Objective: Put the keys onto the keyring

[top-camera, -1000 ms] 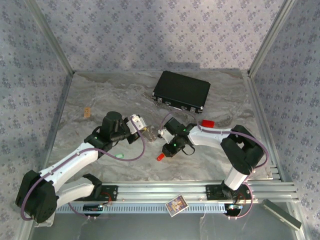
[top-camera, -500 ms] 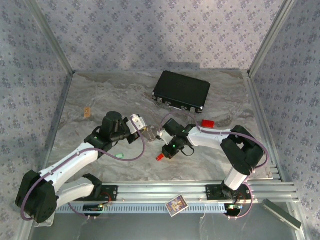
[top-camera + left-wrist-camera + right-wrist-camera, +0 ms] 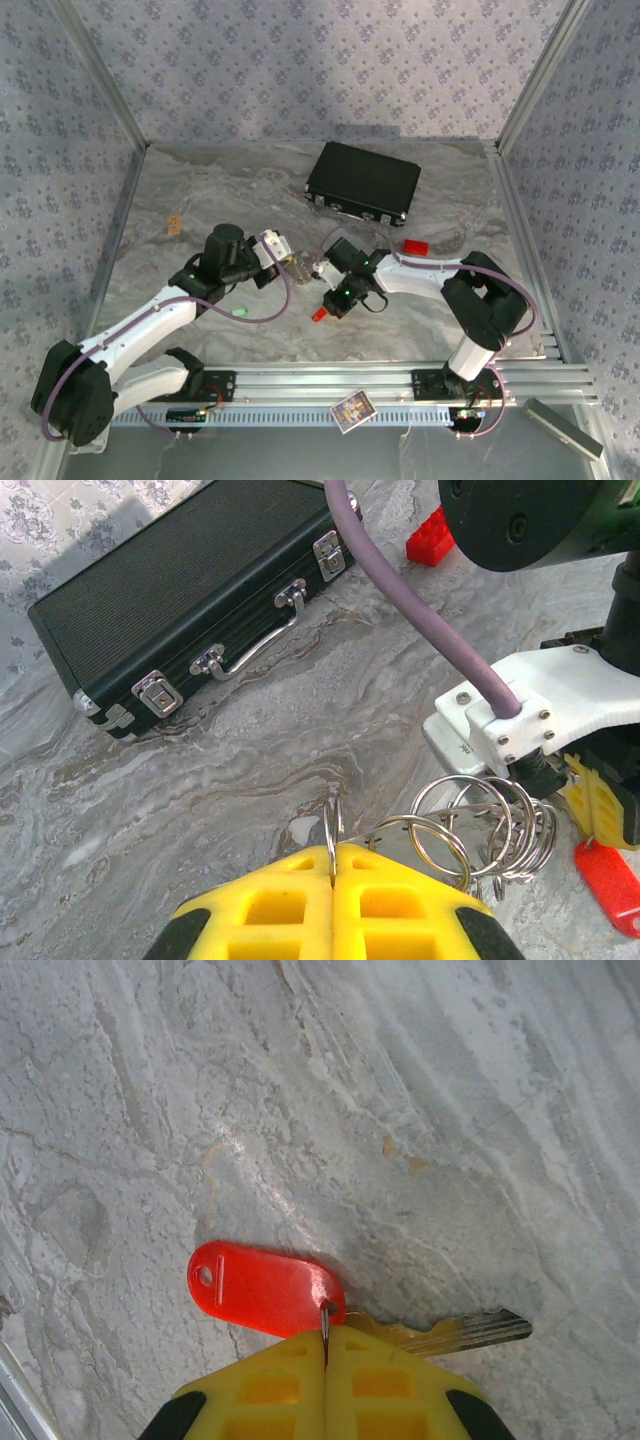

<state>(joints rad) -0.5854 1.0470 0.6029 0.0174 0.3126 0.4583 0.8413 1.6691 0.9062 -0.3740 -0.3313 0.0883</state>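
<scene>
While the black case [image 3: 362, 183] sits at the far side of the table [image 3: 200, 190] with its lid down and both latches fastened, so that we cannot see what it holds, the two arms meet at the middle of the marbled surface. We see the left tool [image 3: 331, 852] closed, its yellow fingers [image 3: 270, 905] pinching one upright ring of the keyring [image 3: 470, 830], a bunch of linked silvery rings that trails to the right well above the table. The right tool [image 3: 325, 1338] is closed as well, gripping the small metal ring that joins the red tag to its key; the tag lies flat on the table and points left in the wrist view. The green key [image 3: 240, 312] lies loose on the table beside the left arm, well apart from the keyring. A red brick [image 3: 415, 245] rests near the case's front right corner.
</scene>
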